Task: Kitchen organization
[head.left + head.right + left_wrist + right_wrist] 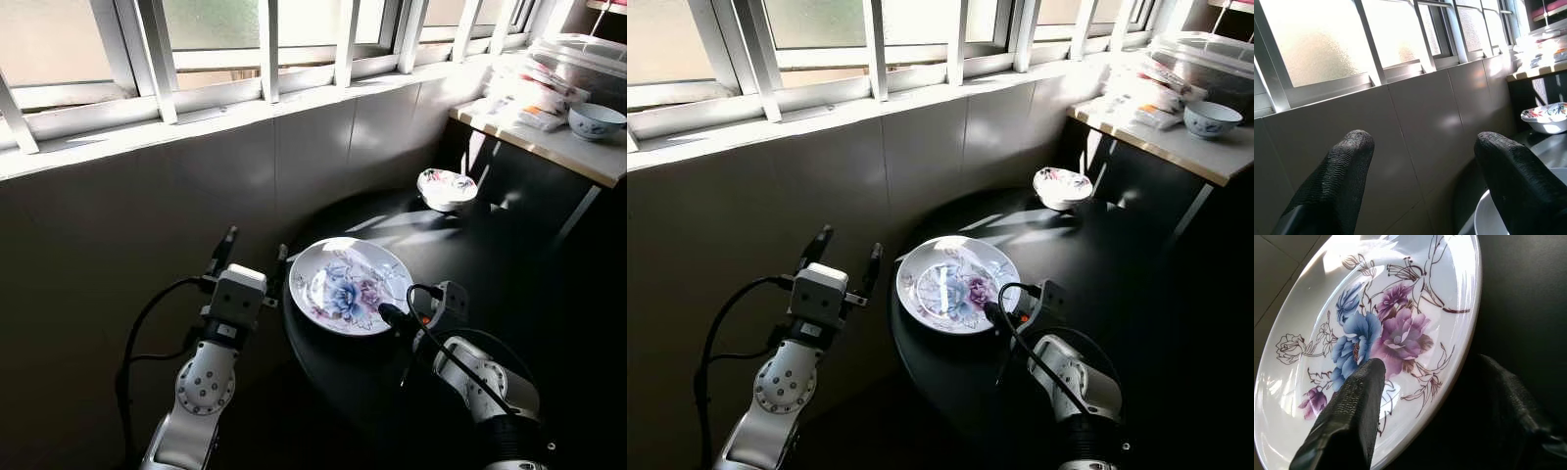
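Straddling the floral plate [348,284] rim, the right gripper [1425,396] gapes; left gripper [253,262] hovers spread beside it

Left arm [201,392] was raised at the robot's left, wrist pointing forward. The left gripper [253,257] was held up in the air, its two black fingers [1334,181] spread apart with nothing between them. Right arm [485,387] was extended forward and inward, lower than the left. The right gripper [1444,396] had its fingers parted: one finger [1354,406] lay over a surface, the other [1513,396] beside that surface's edge. A black cable looped from each wrist.
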Motion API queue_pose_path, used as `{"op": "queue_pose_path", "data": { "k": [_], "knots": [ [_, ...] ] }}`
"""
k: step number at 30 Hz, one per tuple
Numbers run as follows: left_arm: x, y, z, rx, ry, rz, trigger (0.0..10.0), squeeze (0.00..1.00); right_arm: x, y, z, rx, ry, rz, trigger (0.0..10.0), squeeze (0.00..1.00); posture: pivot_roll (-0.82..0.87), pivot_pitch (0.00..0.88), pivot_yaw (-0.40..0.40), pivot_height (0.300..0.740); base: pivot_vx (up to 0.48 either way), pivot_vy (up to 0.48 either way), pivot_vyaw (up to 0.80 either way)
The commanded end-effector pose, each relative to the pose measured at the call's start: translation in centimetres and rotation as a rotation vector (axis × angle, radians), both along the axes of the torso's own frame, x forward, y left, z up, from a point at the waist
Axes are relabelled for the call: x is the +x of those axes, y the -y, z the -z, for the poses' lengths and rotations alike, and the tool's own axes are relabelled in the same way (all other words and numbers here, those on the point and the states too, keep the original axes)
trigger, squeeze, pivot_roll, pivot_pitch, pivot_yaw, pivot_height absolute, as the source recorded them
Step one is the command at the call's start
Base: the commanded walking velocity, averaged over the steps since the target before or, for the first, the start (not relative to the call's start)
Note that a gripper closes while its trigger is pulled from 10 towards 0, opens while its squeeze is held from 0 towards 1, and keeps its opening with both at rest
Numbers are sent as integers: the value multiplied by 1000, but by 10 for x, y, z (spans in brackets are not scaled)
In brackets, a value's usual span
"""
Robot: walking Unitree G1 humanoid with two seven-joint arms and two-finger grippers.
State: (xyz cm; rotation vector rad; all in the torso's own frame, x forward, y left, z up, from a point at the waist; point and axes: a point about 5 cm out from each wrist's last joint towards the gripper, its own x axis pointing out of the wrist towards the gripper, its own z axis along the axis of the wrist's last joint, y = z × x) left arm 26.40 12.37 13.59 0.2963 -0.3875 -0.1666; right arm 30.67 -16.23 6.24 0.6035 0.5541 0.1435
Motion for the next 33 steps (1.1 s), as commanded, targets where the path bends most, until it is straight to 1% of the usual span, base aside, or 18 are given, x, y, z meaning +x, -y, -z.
{"op": "queue_pose_path", "data": {
  "k": [1, 2, 3, 13, 17, 20, 22, 24, 25, 28, 30, 31, 32, 33],
  "knots": [
    [0, 3, 1, 9, -1, 7, 10000, 0, 1, 0, -1, 26, -10, -6, 3255, 0, 28, 0, -56, 740, 0, 0, 0],
    [0, 2, 1, 9, -2, 7, 10000, 0, 1, 1, 1, 28, -19, 4, 2588, 0, 29, 0, -56, 740, 0, 0, 0],
    [0, 2, 1, 10, -3, 7, 10000, 0, 1, 2, 2, 37, -21, 18, 0, 0, 28, 0, -55, 740, 0, 0, 0],
    [0, 2, 3, 16, -9, 9, 10000, 0, 0, 1, 2, 54, -30, 18, 0, 0, 29, 0, -50, 740, 0, 0, 0],
    [0, 1, 3, 18, -8, 7, 10000, 0, 2, 3, -3, 60, -1, 56, 0, 0, 30, 0, -50, 740, 0, 0, 0],
    [0, 1, 3, 19, -9, 5, 10000, 0, 6, 3, -13, 102, 66, 82, 0, 0, 30, 0, -49, 740, 0, 0, 0],
    [0, 1, 3, 19, -8, 5, 10000, 0, 6, 3, -15, 110, 80, 88, 0, 0, 30, 0, -49, 740, 0, 0, 0],
    [0, 1, 3, 20, -10, 4, 10000, 0, 10, 8, -25, 127, 147, 134, 0, 0, 32, 0, -50, 740, 0, 0, 0],
    [0, 1, 3, 20, -10, 4, 10000, 0, 10, 8, -25, 127, 147, 134, 0, 0, 32, 0, -50, 740, 0, 0, 0],
    [0, -4, 4, 16, -17, -13, 10000, 0, 15, 14, -43, 157, 253, 166, 0, 0, 32, 0, -49, 740, 0, 0, 0],
    [2, -8, 8, 3, -63, -38, 10000, 0, 15, 14, -56, 194, 328, 156, 0, 0, 32, 0, -48, 740, 0, 0, 0],
    [2, -8, 8, 3, -63, -38, 10000, 0, 15, 14, -56, 194, 328, 156, 0, 0, 32, 0, -48, 740, 0, 0, 0],
    [3, -9, 11, -7, -81, -51, 10000, 0, 14, 12, -63, 216, 375, 143, 0, 0, 32, 0, -47, 740, 0, 480, 0],
    [3, -10, 12, -8, -88, -54, 10000, 0, 13, 11, -66, 221, 394, 136, 0, 0, 32, 0, -47, 740, 0, 480, 0]
  ]
}}
